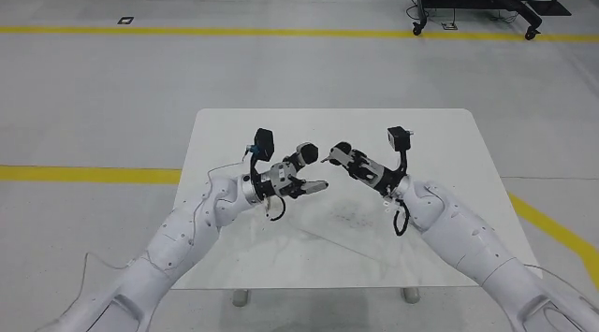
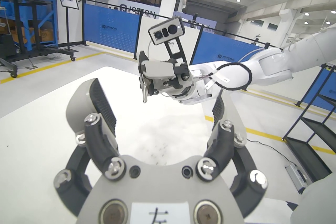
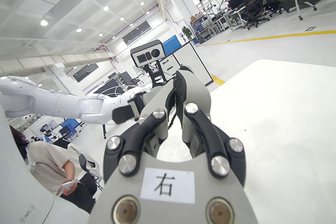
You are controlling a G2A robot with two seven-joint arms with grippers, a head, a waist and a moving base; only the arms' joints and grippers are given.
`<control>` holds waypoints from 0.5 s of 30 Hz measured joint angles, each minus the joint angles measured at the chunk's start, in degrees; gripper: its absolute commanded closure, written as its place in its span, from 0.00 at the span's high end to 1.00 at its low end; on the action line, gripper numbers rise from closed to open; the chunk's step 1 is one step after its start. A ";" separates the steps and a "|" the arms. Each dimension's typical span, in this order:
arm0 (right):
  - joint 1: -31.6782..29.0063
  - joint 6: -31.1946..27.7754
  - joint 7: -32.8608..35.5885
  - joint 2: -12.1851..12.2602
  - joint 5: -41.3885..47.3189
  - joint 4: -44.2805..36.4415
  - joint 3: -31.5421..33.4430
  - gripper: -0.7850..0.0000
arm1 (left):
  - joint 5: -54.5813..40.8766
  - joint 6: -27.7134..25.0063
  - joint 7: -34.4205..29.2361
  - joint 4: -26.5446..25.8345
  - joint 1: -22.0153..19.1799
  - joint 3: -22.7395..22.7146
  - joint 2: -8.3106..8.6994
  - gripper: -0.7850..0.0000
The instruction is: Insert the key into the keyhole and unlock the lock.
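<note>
My right gripper (image 1: 330, 155) hangs above the middle of the white table (image 1: 421, 238), shut on a small silver key (image 2: 145, 94). The key's blade sticks out past the fingertips and points sideways toward the left gripper. In the right wrist view the right gripper (image 3: 175, 79) has its ribbed pads (image 3: 180, 93) pressed together, and the key is hidden between them. My left gripper (image 1: 315, 169) faces it from a short distance, open, with nothing between its fingers (image 2: 102, 104). In the left wrist view the right gripper (image 2: 143, 78) sits just beyond the gap of the left gripper (image 2: 156, 91).
Both grippers hover over the table's centre, with bare tabletop (image 2: 52, 117) all around them. The table's far edge (image 1: 328, 110) and near edge (image 1: 356, 287) lie well away. A black wire rack (image 2: 312, 130) stands on the floor beyond the table.
</note>
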 measured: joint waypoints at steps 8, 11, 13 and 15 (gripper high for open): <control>-0.45 0.00 2.51 0.59 0.46 -0.75 0.70 0.00 | 1.95 0.00 13.83 7.32 -6.46 13.31 -0.78 0.31; -0.43 0.00 2.56 0.58 0.22 -0.70 0.68 0.00 | 3.68 0.00 18.81 8.90 -8.15 17.02 -0.92 0.30; -0.37 0.00 2.68 0.55 0.17 -0.75 0.56 0.00 | 4.34 0.00 21.53 9.83 -9.19 19.26 -1.04 0.29; -0.27 0.00 2.97 0.55 -0.03 -0.81 0.43 0.00 | 3.49 0.00 21.99 10.08 -9.87 20.66 -1.17 0.28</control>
